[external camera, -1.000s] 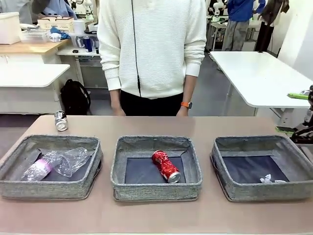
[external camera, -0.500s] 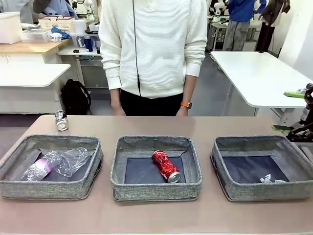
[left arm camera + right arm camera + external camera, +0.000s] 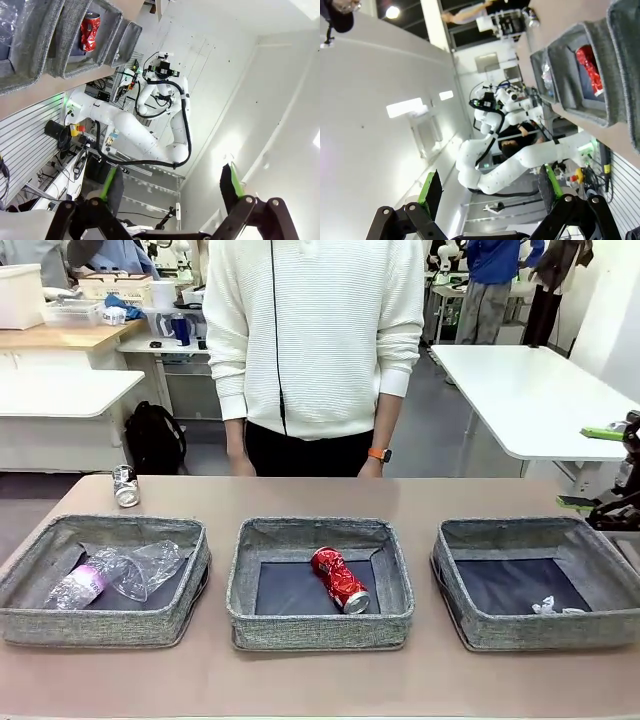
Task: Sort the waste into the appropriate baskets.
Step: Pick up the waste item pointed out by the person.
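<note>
Three grey woven baskets in a row on the table: left basket [image 3: 30, 615] holds the crumpled clear bottle with pink label [image 3: 85, 582] plus a crushed label-less bottle [image 3: 150, 565] beside it; middle basket [image 3: 320, 628] holds the dented red can [image 3: 339, 579] lying on its side; right basket [image 3: 540, 630] holds a small white scrap [image 3: 548, 607] at its near edge. Dark can [image 3: 124, 486] stands on the table at far left, behind the left basket. Left gripper [image 3: 170, 192] and right gripper [image 3: 490, 192] both have jaws wide apart, nothing held, both well off the table.
</note>
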Motion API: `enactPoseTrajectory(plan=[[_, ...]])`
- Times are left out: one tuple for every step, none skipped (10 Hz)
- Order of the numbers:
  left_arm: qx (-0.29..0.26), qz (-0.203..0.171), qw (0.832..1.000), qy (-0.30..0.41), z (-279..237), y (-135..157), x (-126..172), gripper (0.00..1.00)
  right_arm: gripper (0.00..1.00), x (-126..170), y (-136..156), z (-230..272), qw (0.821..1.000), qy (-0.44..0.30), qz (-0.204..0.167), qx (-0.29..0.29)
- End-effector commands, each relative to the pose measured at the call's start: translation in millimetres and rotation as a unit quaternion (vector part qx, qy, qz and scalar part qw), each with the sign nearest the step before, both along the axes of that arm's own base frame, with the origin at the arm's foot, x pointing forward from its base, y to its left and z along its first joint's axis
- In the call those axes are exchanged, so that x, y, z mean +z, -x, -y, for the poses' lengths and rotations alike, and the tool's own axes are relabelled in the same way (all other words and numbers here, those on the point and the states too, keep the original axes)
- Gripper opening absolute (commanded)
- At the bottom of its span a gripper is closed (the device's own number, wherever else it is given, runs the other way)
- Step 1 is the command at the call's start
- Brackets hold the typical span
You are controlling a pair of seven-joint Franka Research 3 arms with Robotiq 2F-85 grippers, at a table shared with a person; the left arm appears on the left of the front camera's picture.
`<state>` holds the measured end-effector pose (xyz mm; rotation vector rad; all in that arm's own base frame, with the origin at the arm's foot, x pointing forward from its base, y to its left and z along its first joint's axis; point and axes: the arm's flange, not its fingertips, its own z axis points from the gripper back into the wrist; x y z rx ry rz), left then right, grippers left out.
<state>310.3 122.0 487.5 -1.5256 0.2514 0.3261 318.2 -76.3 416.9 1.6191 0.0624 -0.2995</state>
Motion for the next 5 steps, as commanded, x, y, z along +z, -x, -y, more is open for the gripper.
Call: enactPoseTrajectory(plan=[[-0.007,-0.005,1.000,0.001,-1.6,2.0,3.3,1.00,1.00,3.8,-1.7,0.8,1.000,-0.006,-0.011,-0.006],[-0.007,-0.005,1.000,0.001,-1.6,2.0,3.3,1.00,1.00,3.8,-1.7,0.8,1.000,-0.006,-0.011,-0.006],[-0.007,-0.005,1.000,0.001,-1.6,2.0,3.3,1.00,1.00,3.8,-1.7,0.8,1.000,-0.006,-0.011,-0.006],[-0.007,-0.005,1.000,0.001,-1.6,2.0,3.3,1.00,1.00,3.8,-1.7,0.8,1.000,-0.006,-0.011,-0.006],[-0.007,-0.005,1.000,0.001,-1.6,2.0,3.3,1.00,1.00,3.8,-1.7,0.8,1.000,-0.006,-0.011,-0.006]])
